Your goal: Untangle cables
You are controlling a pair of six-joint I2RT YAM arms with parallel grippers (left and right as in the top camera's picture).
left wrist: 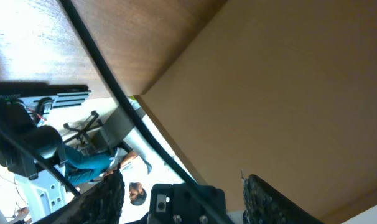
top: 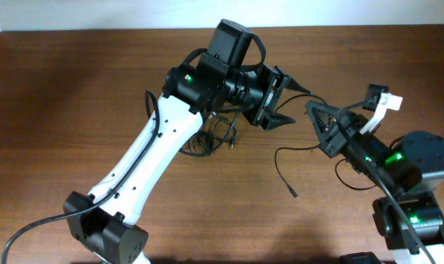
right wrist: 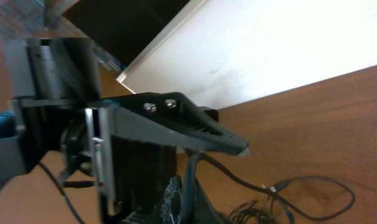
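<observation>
On the brown wooden table [top: 61,110] lie tangled cables [top: 216,136]; apart from them, one loose cable [top: 279,174] hangs from the right gripper.

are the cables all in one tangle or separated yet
Partly separated: one cable hangs alone, right of the rest; the bundle stays bunched in loops beside the left arm.

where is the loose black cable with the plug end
Overhead view: the thin black loose cable hangs from the right gripper, right of centre, right of the tangled cables under the left arm.
</observation>
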